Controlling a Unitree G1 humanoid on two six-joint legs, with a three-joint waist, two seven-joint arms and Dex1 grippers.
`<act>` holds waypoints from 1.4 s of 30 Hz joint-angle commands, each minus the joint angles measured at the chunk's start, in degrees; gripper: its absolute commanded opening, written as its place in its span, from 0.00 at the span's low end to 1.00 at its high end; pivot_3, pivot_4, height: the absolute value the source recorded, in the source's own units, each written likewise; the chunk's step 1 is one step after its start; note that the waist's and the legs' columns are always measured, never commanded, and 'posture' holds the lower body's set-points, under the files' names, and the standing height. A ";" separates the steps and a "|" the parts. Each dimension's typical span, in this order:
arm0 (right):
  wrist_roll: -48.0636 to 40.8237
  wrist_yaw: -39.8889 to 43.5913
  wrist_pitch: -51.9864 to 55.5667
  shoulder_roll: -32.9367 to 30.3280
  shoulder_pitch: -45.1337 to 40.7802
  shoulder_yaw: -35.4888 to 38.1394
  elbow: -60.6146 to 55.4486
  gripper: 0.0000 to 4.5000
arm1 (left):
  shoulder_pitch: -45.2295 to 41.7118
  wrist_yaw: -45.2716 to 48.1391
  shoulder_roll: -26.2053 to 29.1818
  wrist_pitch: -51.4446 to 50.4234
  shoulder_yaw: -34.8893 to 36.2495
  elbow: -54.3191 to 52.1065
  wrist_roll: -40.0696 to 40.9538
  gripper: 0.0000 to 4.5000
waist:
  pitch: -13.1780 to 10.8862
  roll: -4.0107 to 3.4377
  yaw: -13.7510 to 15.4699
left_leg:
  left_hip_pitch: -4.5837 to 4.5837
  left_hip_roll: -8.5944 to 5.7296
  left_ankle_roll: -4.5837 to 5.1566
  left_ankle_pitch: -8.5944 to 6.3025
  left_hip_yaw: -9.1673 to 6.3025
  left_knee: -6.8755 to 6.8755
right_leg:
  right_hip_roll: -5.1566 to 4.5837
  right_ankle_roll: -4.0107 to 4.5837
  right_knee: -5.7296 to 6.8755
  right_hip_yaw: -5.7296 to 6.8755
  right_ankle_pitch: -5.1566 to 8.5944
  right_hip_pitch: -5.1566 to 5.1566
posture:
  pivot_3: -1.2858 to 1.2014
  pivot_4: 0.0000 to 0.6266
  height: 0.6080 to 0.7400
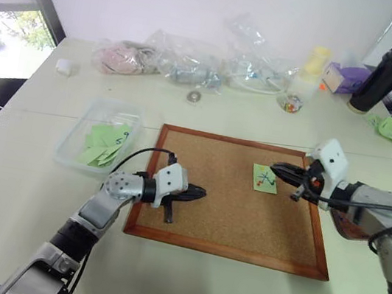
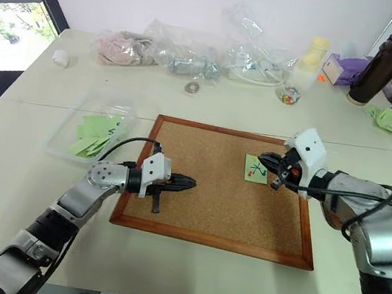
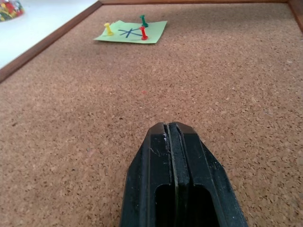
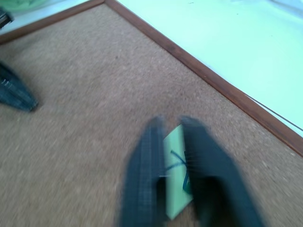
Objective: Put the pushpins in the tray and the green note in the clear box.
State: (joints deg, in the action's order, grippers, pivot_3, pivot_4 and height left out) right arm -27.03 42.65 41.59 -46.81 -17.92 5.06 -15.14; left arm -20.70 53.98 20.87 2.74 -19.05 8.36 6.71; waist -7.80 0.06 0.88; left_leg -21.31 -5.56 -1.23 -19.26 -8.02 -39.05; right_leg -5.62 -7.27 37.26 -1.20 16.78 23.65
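The green note (image 1: 265,178) lies flat on the cork board (image 1: 230,212), towards its far right. Three pushpins stand in it: a yellow one (image 3: 108,29), a green one (image 3: 143,21) and a red one (image 3: 144,33). My right gripper (image 1: 276,169) hovers at the note's far edge, its fingers nearly shut and empty, with the note showing between them in the right wrist view (image 4: 173,124). My left gripper (image 1: 200,192) is shut and empty, low over the board's left part and pointing at the note. The clear box (image 1: 75,149) left of the board holds green notes. The tray (image 1: 345,224) is partly hidden under my right arm.
Along the table's far side lie crinkled plastic bags (image 1: 195,61), a small jar of coloured pins (image 1: 290,102), a black tumbler (image 1: 384,78), a purple box (image 1: 345,77) and a crumpled green scrap (image 1: 391,129). A small ring (image 1: 193,97) lies behind the board.
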 commanded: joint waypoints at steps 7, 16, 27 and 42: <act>7.77 0.76 -4.82 2.35 -7.18 -7.00 8.79 0.61 | 1.10 -2.45 -0.46 0.69 0.70 1.05 -1.56 0.00 | 0.02 -0.03 0.00 | 0.01 -0.01 0.00 0.00 -0.02 -0.02 | 0.00 0.00 0.01 0.00 0.00 -0.01 | 0.52 0.24 1.00; 11.49 1.63 -6.91 4.35 -8.80 -8.98 16.06 0.61 | 2.50 -3.70 -0.32 0.04 0.54 -0.72 -1.75 0.00 | 0.03 -0.05 -0.12 | 0.02 -0.01 0.00 0.00 -0.02 -0.03 | 0.00 0.00 0.03 0.00 0.00 -0.01 | 0.52 0.24 1.00; 13.83 2.34 -8.89 6.57 -9.96 -8.90 20.34 0.61 | 3.10 -4.79 -0.21 -0.96 0.69 -2.02 -2.16 0.00 | 0.04 -0.07 -0.20 | 0.02 -0.01 0.00 0.00 -0.02 -0.03 | 0.00 0.00 0.05 0.01 0.00 0.01 | 0.52 0.24 1.00; 13.18 2.44 -5.94 6.02 -9.89 -5.70 15.26 0.01 | 2.86 -4.62 -0.20 -0.73 0.34 -1.79 -2.54 0.00 | 0.04 -0.08 -0.15 | 0.01 -0.01 0.00 0.00 -0.02 -0.02 | 0.00 0.00 0.05 0.01 0.00 0.02 | 0.52 0.24 1.00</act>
State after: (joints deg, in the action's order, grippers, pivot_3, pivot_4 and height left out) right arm -12.40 45.13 35.01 -39.48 -27.05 -3.84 5.04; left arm -18.39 49.57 20.38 2.64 -18.51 5.89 5.36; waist -7.76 -0.02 0.74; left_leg -21.32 -5.57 -1.23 -19.26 -8.03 -39.07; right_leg -5.62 -7.27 37.31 -1.19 16.77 23.68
